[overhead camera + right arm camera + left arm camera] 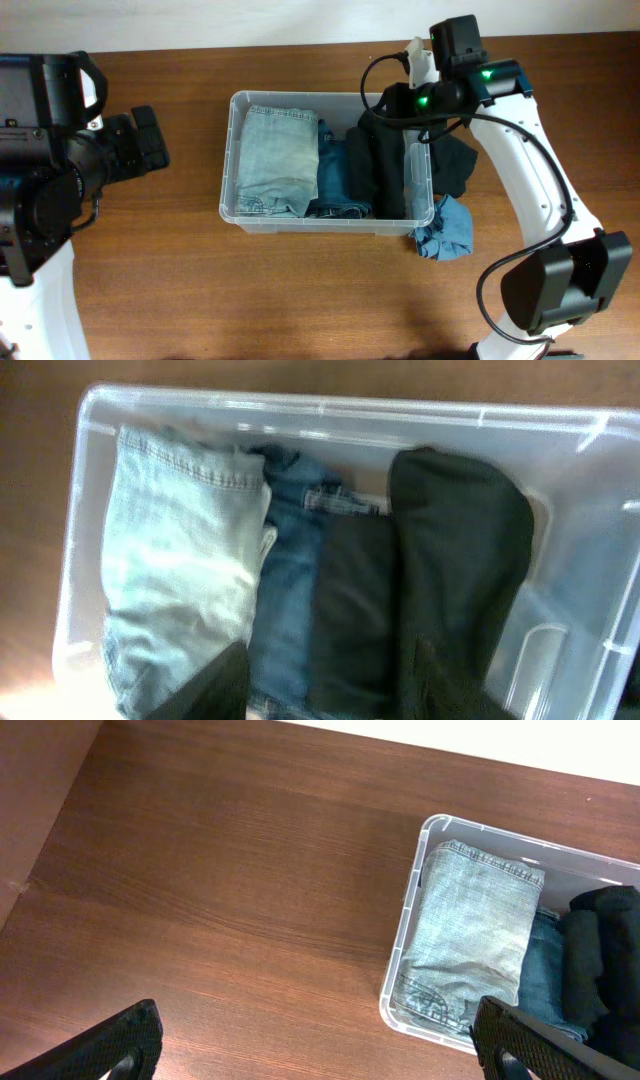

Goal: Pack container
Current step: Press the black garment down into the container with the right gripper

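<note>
Gleaming clear, the rectangular container (320,226) holds folded jeans (278,160).

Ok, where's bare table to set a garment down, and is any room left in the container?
Bare table lies left of the container, toward the left gripper, and along its front edge. Inside, only a narrow strip by the right wall, beside the black garment, is free. Crowded: outside the right end, where a black cloth and blue cloth lie.
</note>
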Action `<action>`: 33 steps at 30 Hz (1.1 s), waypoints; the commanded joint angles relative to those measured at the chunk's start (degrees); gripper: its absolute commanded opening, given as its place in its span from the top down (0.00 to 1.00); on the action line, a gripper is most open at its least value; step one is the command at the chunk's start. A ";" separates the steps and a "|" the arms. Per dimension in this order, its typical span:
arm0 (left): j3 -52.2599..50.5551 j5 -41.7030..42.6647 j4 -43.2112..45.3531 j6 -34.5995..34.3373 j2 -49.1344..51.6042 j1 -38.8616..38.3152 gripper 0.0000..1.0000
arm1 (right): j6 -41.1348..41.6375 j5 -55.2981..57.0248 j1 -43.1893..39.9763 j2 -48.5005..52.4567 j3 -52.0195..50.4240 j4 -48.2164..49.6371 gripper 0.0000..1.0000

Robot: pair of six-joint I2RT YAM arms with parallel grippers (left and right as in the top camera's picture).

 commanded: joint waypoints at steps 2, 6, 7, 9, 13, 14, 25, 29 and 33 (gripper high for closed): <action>0.48 -0.61 0.00 -0.52 -0.02 0.20 0.01 | -0.09 3.10 3.04 -0.35 -0.57 -0.61 0.74; 0.48 -0.61 0.00 -0.52 -0.02 0.17 0.00 | 4.00 10.34 2.93 -0.35 -0.81 -0.42 0.75; 0.48 -0.61 0.00 -0.52 -0.02 0.17 0.01 | 3.93 10.40 2.75 -0.33 -0.83 -0.11 0.70; 0.48 -0.61 -0.02 -0.52 -0.02 0.20 0.01 | 4.02 10.36 2.80 0.52 -0.83 0.09 0.69; 0.48 -0.61 0.00 -0.52 -0.02 0.20 0.01 | 5.92 14.97 3.32 4.59 -1.79 0.07 0.75; 0.48 -0.61 -0.02 -0.52 -0.02 0.17 0.01 | 7.28 17.42 3.32 5.97 -2.12 0.17 0.77; 0.48 -0.61 0.00 -0.52 -0.02 0.17 0.00 | 7.89 16.13 10.14 17.14 -2.27 1.70 0.96; 0.48 -0.61 -0.02 -0.52 -0.02 0.17 0.01 | 7.89 17.86 10.27 16.81 -1.68 1.38 0.92; 0.48 -0.61 0.00 -0.52 -0.02 0.17 0.01 | 7.93 17.33 6.08 12.72 1.29 -2.14 0.80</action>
